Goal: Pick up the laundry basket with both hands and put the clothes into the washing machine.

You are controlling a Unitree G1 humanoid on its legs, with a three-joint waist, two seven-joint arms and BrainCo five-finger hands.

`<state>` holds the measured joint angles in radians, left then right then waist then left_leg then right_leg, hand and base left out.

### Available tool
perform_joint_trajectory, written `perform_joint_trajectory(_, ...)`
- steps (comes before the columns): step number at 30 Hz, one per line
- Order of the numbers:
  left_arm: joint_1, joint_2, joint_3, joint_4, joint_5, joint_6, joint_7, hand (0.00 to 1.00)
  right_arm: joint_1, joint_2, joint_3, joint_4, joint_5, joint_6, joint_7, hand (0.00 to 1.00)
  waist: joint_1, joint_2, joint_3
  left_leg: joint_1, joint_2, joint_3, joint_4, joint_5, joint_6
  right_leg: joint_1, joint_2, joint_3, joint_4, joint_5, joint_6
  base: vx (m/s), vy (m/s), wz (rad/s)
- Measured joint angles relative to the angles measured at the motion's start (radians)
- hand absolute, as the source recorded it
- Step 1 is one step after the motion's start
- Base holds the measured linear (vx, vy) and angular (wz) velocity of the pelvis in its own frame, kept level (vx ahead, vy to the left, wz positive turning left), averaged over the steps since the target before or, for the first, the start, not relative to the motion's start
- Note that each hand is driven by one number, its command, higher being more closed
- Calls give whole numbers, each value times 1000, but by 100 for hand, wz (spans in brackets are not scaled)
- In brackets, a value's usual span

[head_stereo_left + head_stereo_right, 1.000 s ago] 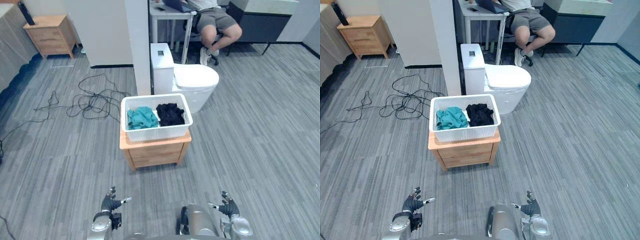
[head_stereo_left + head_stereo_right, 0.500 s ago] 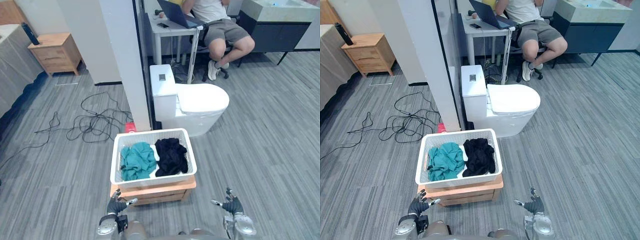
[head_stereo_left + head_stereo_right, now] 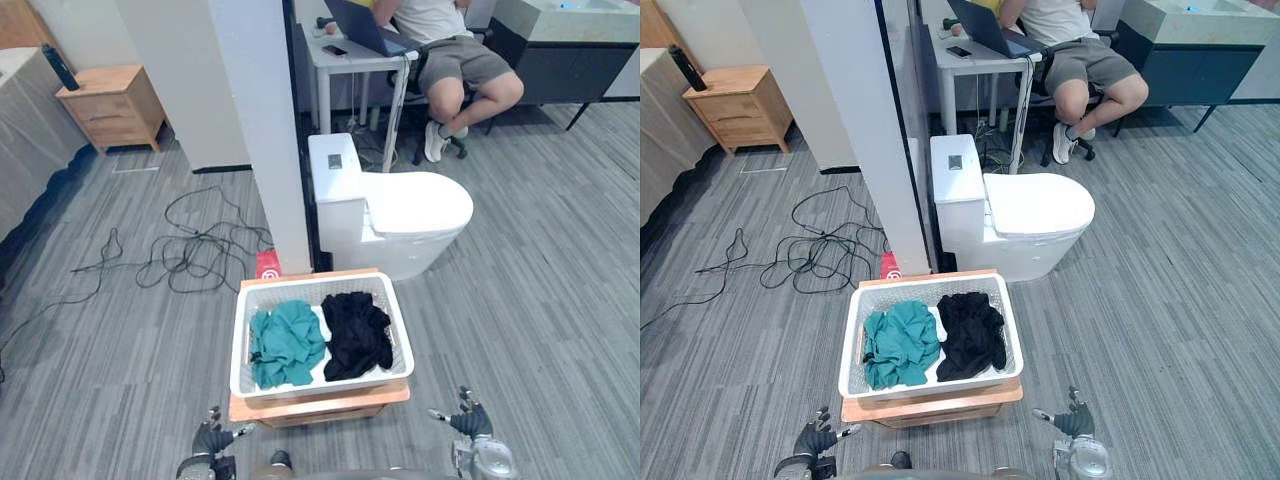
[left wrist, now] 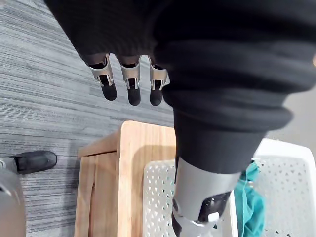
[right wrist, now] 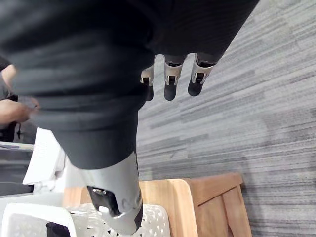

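Observation:
A white perforated laundry basket [image 3: 321, 384] sits on a low wooden stand [image 3: 330, 402] just in front of me. Inside lie a teal garment [image 3: 285, 343] on the left and a black garment [image 3: 358, 333] on the right. My left hand [image 3: 211, 441] hangs low at the stand's near left corner, fingers relaxed and holding nothing. My right hand [image 3: 466, 424] hangs at the near right, also open and empty. Past my left fingers [image 4: 129, 85] show the stand [image 4: 128, 168] and the basket wall [image 4: 160, 197]. My right fingers [image 5: 170, 79] hang over the floor beside the stand [image 5: 197, 197].
A white toilet [image 3: 400, 210] stands right behind the basket, beside a white pillar [image 3: 265, 120]. Black cables [image 3: 180, 250] lie on the floor at the left. A person [image 3: 450, 50] sits at a desk beyond. A wooden nightstand [image 3: 105, 100] stands at the far left.
The camera has moved forward, so the basket and stand now lie closer and lower in view. Both hands stay open and low at the bottom edge.

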<state>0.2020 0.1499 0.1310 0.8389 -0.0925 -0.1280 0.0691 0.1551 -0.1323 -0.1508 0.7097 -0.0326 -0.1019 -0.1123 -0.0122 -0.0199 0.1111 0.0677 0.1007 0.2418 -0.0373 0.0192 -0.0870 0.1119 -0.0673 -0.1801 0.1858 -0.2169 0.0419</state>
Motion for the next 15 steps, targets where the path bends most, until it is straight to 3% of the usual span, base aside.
perform_joint_trajectory(7,-10,60,70,-100,5,0,28,0,-16,-64,17,-180,-18,-8,-19,0,-2,0,-1,2,-12,-2,-34,24,9,-16,-4,11,-10,2,2,-44,3,0)
perform_joint_trajectory(15,-58,97,60,-289,-15,-25,68,0,-83,-83,91,-234,-20,-9,-21,0,-2,5,-1,-27,-38,-19,-57,44,19,-44,-17,11,-22,9,16,-36,34,5)
